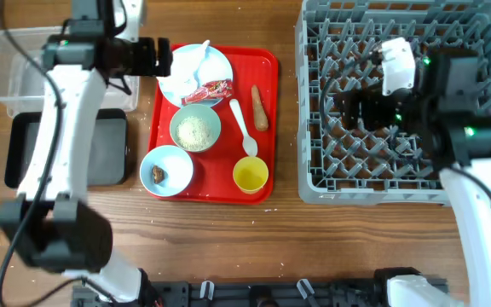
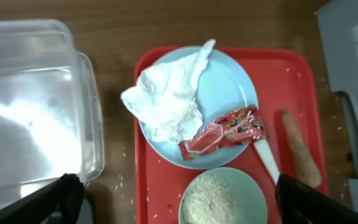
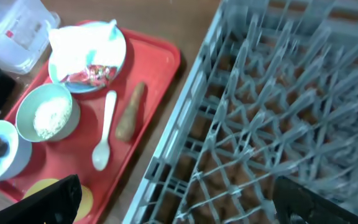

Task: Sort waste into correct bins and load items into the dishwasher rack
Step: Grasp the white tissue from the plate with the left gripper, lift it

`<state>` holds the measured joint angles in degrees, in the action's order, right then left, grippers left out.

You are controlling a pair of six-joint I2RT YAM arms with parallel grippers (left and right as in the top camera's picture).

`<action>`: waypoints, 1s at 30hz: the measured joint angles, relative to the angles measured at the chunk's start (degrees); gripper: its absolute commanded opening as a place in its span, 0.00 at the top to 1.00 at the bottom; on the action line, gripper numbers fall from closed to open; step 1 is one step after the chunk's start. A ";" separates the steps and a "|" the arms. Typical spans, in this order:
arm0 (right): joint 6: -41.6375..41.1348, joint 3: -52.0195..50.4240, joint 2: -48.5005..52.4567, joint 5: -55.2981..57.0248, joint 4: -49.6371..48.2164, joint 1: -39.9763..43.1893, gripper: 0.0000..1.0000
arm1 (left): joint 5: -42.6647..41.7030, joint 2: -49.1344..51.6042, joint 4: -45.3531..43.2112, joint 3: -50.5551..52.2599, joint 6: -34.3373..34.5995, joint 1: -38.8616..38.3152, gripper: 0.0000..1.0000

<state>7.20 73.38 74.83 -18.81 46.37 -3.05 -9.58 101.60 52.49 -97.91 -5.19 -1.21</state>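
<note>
The brown wooden desk (image 1: 228,239) holds four big things. On the left, a clear plastic tub (image 1: 7,77) sits at the far side, with a black tray (image 1: 109,149) just nearer. A red serving tray (image 1: 267,94) lies in the middle. A grey dishwasher rack (image 1: 373,194) sits on the right.

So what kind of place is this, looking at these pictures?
Probably a staged dish-clearing station, like a canteen clean-up bench: a grey dishwasher rack, a red serving tray of used dishes and scraps, a clear tub and black tray for waste.
</note>
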 measured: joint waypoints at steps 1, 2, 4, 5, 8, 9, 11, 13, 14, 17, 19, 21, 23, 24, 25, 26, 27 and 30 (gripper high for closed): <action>-1.05 0.00 2.10 -0.13 0.13 0.00 0.00 | -0.04 2.75 -3.39 0.02 -0.57 -0.72 0.00; -1.53 0.00 3.58 -0.22 0.28 0.00 0.00 | 0.04 4.11 -5.64 0.02 -1.14 -1.16 0.00; -2.54 0.00 6.86 -0.46 0.85 0.00 0.00 | 1.29 7.28 -10.29 -0.09 -2.34 -2.89 0.00; -2.91 0.00 7.61 -0.55 1.11 0.00 0.00 | 2.27 8.81 -11.82 -0.11 -2.69 -3.91 0.00; -3.34 0.00 7.78 -0.74 1.49 0.00 0.00 | 6.25 15.08 -17.14 -0.31 -3.41 -7.52 0.00; -3.37 0.00 7.78 -0.76 1.70 0.00 0.00 | 7.28 17.09 -18.45 -0.31 -3.61 -8.33 0.00; -3.54 0.00 7.78 -0.92 2.29 0.00 0.00 | 8.26 20.68 -20.31 -0.31 -3.96 -9.46 0.00; -3.56 0.00 7.78 -0.94 2.71 0.00 0.00 | 9.03 24.79 -21.07 -0.31 -4.24 -10.05 0.00; -3.56 0.00 7.78 -0.94 3.02 0.00 0.00 | 9.33 25.81 -21.09 -0.31 -4.46 -9.99 0.00; -3.56 0.00 7.78 -0.96 3.48 0.00 0.00 | 9.77 27.28 -21.00 -0.31 -5.84 -9.86 0.00; -3.76 0.00 7.78 -1.11 3.56 0.00 0.00 | 9.70 27.80 -20.98 -0.31 -7.04 -9.84 0.00; -4.00 0.00 7.78 -1.14 3.56 0.00 0.00 | 9.53 28.26 -21.00 -0.31 -7.85 -9.84 0.02; -4.20 0.00 7.78 -1.14 3.56 0.00 0.00 | 9.18 28.89 -21.07 -0.33 -8.09 -9.84 0.22; -4.20 0.00 7.78 -1.14 3.54 0.00 0.00 | 9.05 28.94 -21.05 -0.39 -8.02 -9.81 0.46; -4.20 0.00 7.78 -1.14 3.54 0.00 0.00 | 8.87 29.09 -21.09 -0.52 -8.57 -9.81 0.70; -4.20 0.00 7.78 -1.14 3.54 0.00 0.01 | 8.63 29.35 -21.27 -0.70 -8.46 -9.81 0.85; -4.20 0.00 7.78 -1.14 3.48 0.00 0.00 | 8.44 29.70 -21.51 -0.96 -8.50 -9.84 0.96; -4.37 0.00 7.78 -1.16 2.47 0.00 0.00 | 8.17 30.21 -21.90 -1.38 -8.92 -9.88 0.96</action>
<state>2.83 73.38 82.61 -19.97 48.84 -3.05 -1.41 131.81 30.59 -99.29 -14.11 -11.09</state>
